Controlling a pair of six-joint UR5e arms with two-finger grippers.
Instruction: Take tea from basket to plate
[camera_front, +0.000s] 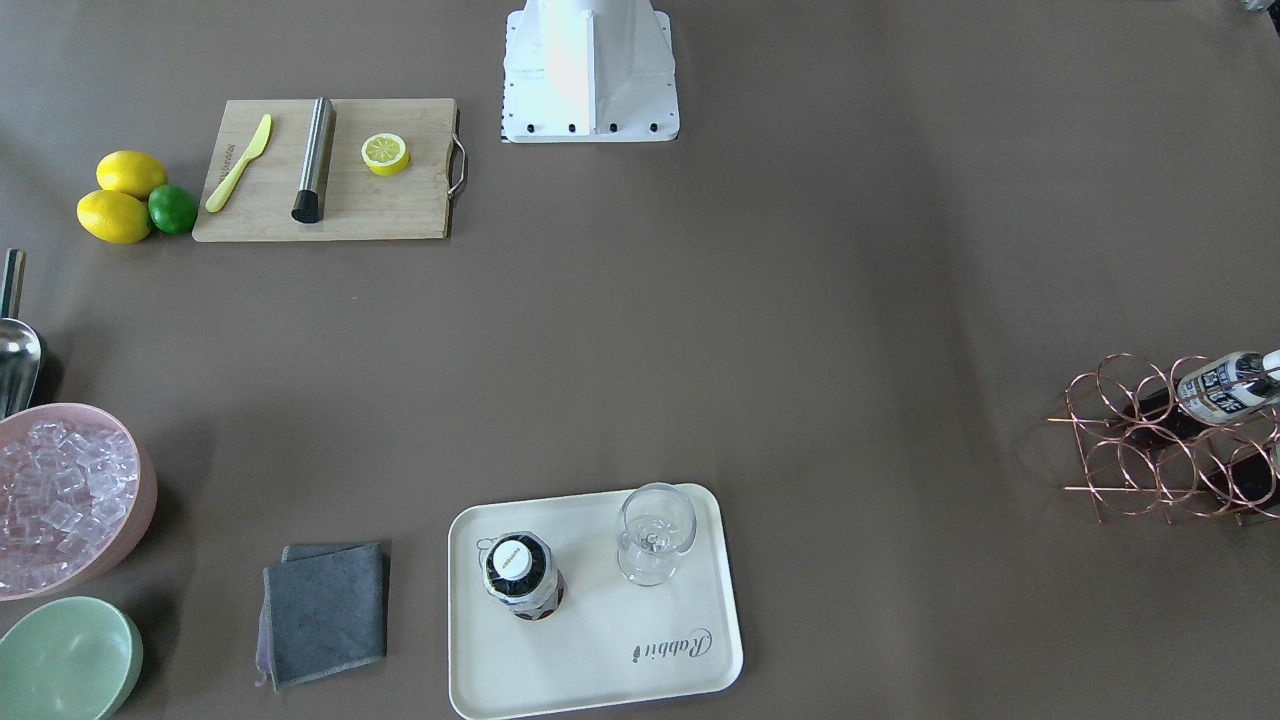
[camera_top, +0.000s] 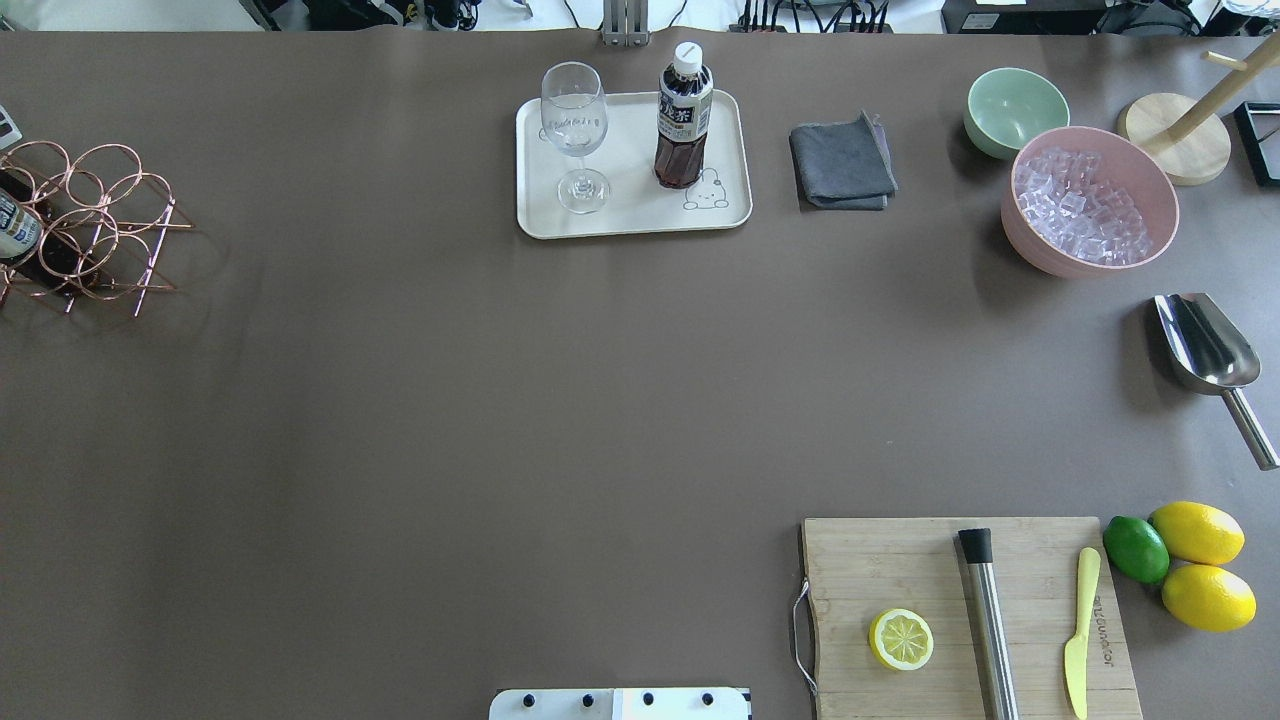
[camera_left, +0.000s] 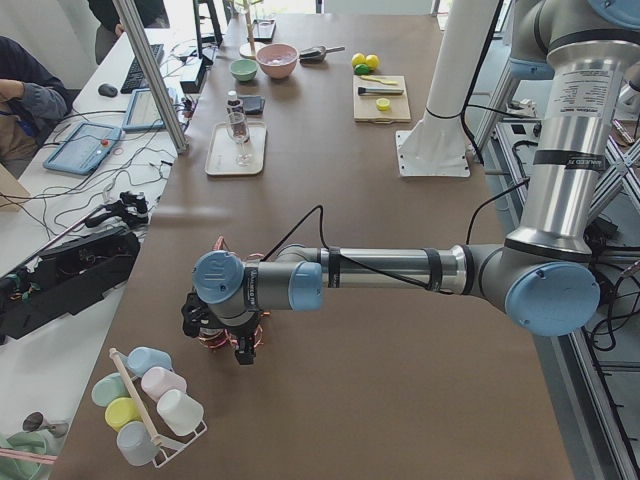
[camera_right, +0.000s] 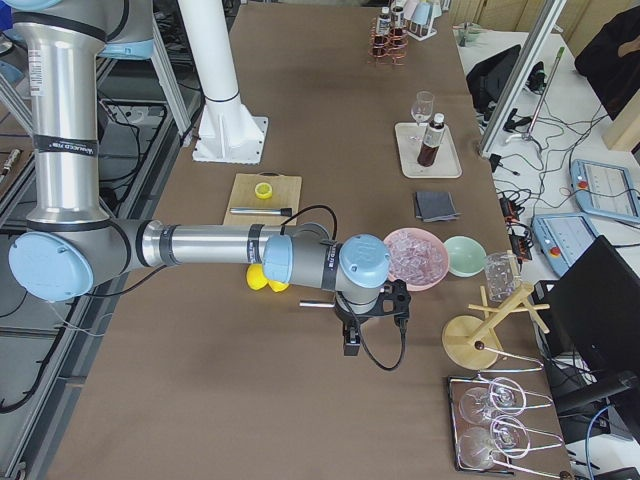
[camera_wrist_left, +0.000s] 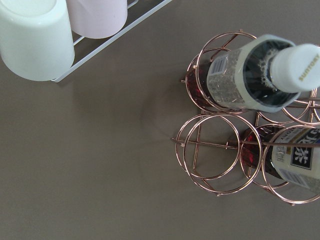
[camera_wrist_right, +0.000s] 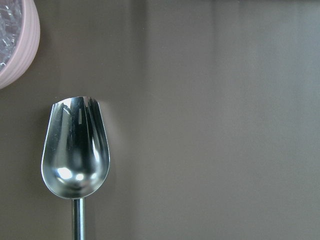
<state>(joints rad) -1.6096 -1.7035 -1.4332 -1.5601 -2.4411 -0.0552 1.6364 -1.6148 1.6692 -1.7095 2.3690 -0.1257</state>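
Tea btl (camera_top: 684, 125) upright on plate (camera_top: 640, 205)

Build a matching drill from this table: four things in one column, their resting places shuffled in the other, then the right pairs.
Things
1. upright clear plastic bottle of dark tea
2. halved yellow lemon
3. clear ice cubes
4. shiny steel scoop

Places
A. in the round pink bowl
B. directly on the brown table
C. on the cream rectangular tray
D. on the wooden cutting board

Pairs: 1-C, 2-D, 3-A, 4-B
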